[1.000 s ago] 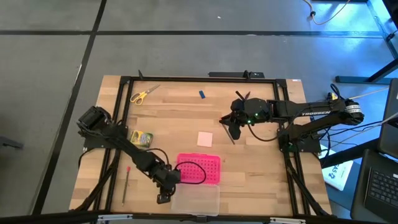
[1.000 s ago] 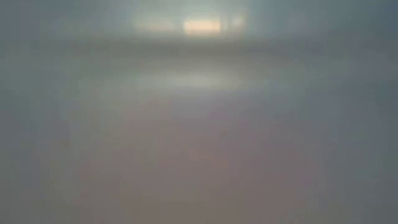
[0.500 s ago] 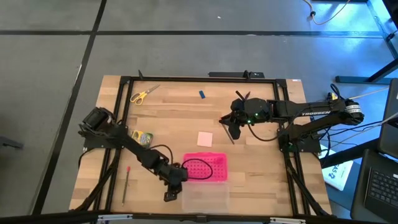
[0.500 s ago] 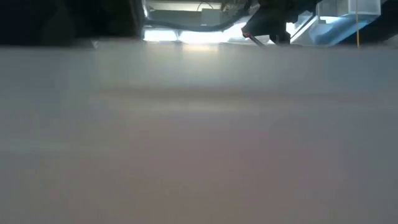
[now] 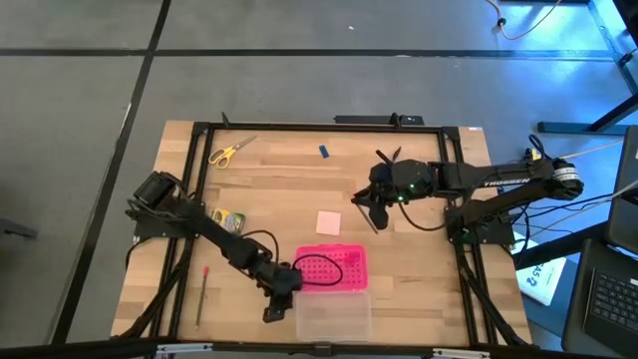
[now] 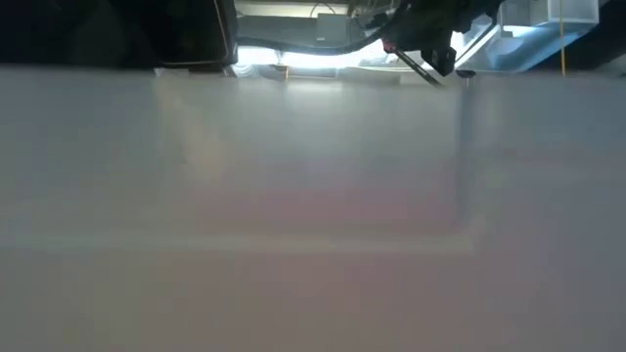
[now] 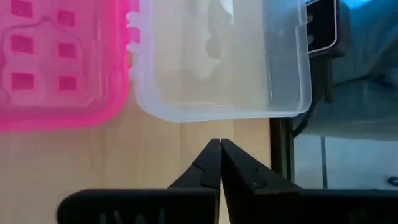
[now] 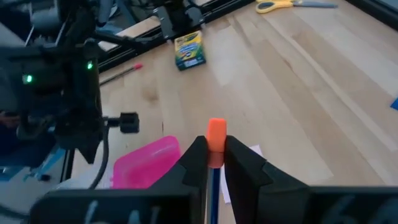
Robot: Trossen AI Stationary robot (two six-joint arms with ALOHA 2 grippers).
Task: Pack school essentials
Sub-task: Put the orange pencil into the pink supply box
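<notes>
One orange-capped pen point(image 8: 216, 144) sits clamped between the right gripper's point(image 8: 215, 163) jaws.

Table point(image 5: 399, 269): you had a pale wooden top inside a black frame point(image 5: 299, 128).
Pink box point(image 5: 344, 267): it lay open near the front edge, a black cable across its dotted half.
Clear half point(image 5: 332, 319): it sat hinged just in front of the pink half.
Floor point(image 5: 299, 80): grey, with dark seams.
Laptop point(image 5: 610, 299): it showed beyond the table's right side.
</notes>
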